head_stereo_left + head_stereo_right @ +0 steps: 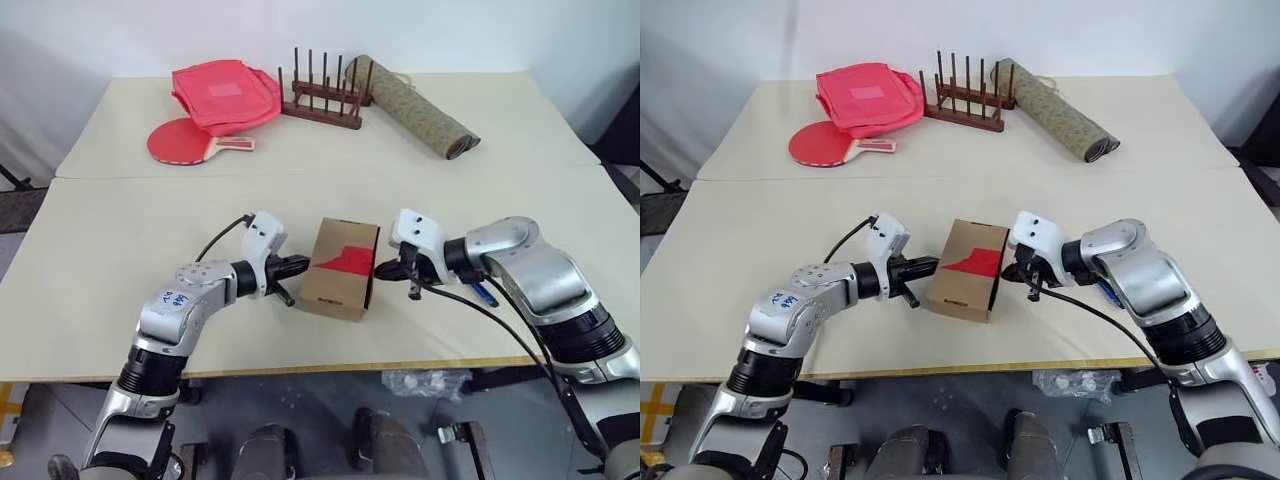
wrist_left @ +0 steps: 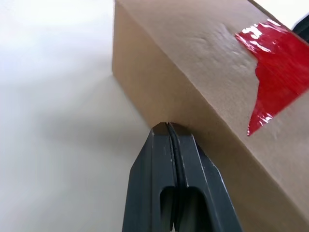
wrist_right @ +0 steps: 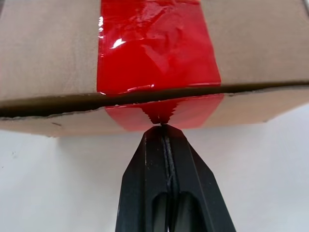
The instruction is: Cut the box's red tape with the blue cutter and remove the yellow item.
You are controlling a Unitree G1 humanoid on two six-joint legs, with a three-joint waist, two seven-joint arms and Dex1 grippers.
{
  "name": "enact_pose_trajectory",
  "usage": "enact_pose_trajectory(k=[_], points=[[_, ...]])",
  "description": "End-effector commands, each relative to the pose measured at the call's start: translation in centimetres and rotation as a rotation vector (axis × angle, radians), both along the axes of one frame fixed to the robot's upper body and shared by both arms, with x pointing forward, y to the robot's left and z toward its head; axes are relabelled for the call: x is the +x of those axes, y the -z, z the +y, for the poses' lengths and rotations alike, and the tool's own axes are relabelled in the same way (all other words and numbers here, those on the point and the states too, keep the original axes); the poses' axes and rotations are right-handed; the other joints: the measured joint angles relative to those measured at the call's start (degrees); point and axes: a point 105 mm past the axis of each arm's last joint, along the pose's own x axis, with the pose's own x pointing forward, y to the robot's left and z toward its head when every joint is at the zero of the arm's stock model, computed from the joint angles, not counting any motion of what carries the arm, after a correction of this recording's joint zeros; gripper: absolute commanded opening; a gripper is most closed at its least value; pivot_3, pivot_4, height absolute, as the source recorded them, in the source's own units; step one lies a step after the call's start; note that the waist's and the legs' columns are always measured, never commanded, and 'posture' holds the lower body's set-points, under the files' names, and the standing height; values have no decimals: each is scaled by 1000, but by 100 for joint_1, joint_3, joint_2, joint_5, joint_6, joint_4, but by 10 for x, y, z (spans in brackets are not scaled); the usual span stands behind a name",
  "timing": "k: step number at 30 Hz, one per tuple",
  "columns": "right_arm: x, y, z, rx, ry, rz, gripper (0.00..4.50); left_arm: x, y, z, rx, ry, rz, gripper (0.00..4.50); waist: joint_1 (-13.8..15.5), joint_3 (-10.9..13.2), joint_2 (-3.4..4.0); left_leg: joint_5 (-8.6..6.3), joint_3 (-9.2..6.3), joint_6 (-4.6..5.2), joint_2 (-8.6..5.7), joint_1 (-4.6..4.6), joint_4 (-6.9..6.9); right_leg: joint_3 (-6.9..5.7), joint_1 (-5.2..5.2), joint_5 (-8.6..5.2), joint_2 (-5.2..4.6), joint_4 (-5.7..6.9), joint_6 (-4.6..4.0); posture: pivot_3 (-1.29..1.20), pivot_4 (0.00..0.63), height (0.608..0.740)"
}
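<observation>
The box (image 1: 341,268) sits near the front edge of the table (image 1: 120,250), between the two grippers, with the red tape (image 1: 347,260) running across its top seam and down the side that faces the right arm. In the right wrist view the tape (image 3: 154,58) is whole, with a small dark reflection of the fingertips just under the flap's edge.

The right gripper (image 3: 163,128) is clenched, its fingers pressed together with nothing between them, and its tip is touching the tape. The left gripper (image 2: 168,126) is likewise closed on nothing, its tip pressed against the opposite cardboard side (the plain one, away from the tape).

A bit of the blue cutter (image 1: 484,293) peeks out on the table behind the right forearm.

Along the far side of the table lie a red paddle (image 1: 185,141), a red bag (image 1: 225,95), a wooden rack (image 1: 322,100) and a rolled mat (image 1: 420,108).
</observation>
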Motion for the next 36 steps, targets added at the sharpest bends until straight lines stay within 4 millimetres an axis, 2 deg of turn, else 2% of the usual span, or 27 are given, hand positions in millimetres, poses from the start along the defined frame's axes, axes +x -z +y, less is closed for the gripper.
enact_pose_trajectory(k=[1, 3, 6, 9, 11, 15, 18, 24, 25, 30, 36], points=[[2, -14, -5, 10, 29, -71, 22, -7, -15, -1, -2, 70, -18, 0, -8, 0, 0, 0, 0, 0, 0, 0, 0, 0, 0, 0, 0, 0, 0, 0, 150, 740], [3, -15, -6, 18, 44, -76, 22, -11, -17, 1, 3, 103, 0, 0, -10, 0, 0, 0, 0, 0, 1, 0, 0, 0, 0, 0, 1, 1, 0, 0, 150, 740], [5, -19, -13, -16, 68, -133, 22, -9, -18, 13, 78, 104, -30, 0, -13, 0, 0, 0, 1, 0, 1, 0, 0, 0, 0, 0, 1, 0, -1, 0, 150, 740], [9, -33, -22, -12, 99, -228, 22, -1, -34, 31, 68, 59, -66, 0, 0, 0, 0, 0, 0, -1, 1, 0, -1, -1, 0, 0, 1, -2, 0, 0, 150, 740], [12, -44, -26, 23, 147, -246, 22, 1, -45, 29, 33, 82, -87, 0, -6, 0, 0, 0, 3, -1, 0, -1, -1, 2, -1, 0, 1, -2, 0, 0, 150, 740], [22, -61, -28, 95, 246, -257, 1218, 0, -59, 8, -25, 173, -116, 0, -3, 0, 0, 0, 3, 0, 0, -1, 0, 1, 0, 0, 1, -1, 0, 0, 150, 740], [29, -68, -25, 146, 301, -254, 2117, 3, -60, -9, -41, 230, -136, 0, -9, 0, 0, 0, 6, -1, 0, 0, -1, 1, 0, 0, 4, 0, 0, 0, 150, 740], [37, -56, -17, 164, 366, -222, 4246, 19, -58, -23, -5, 260, -187, 0, -21, 0, 0, 1, 42, -2, 1, 0, -2, 0, -1, 0, 8, -1, -1, 0, 150, 740], [39, -53, -17, 161, 374, -218, 4455, 22, -56, -24, 8, 266, -192, 0, -21, 0, 0, 1, 45, -2, 1, -2, -2, 0, -2, 0, 9, -2, -1, 0, 150, 740], [41, -48, -15, 178, 389, -198, 4455, 28, -51, -31, 65, 313, -218, 0, -24, 0, 0, 1, 49, -2, 0, -2, -3, 0, -2, 0, 9, -3, 0, 0, 150, 740], [36, -29, -20, 84, 369, -188, 4455, 23, -42, -36, 102, 372, -212, 0, -16, -1, -2, 1, 49, -2, 0, -3, -4, -1, -1, 0, 9, -4, 0, 0, 150, 740]])
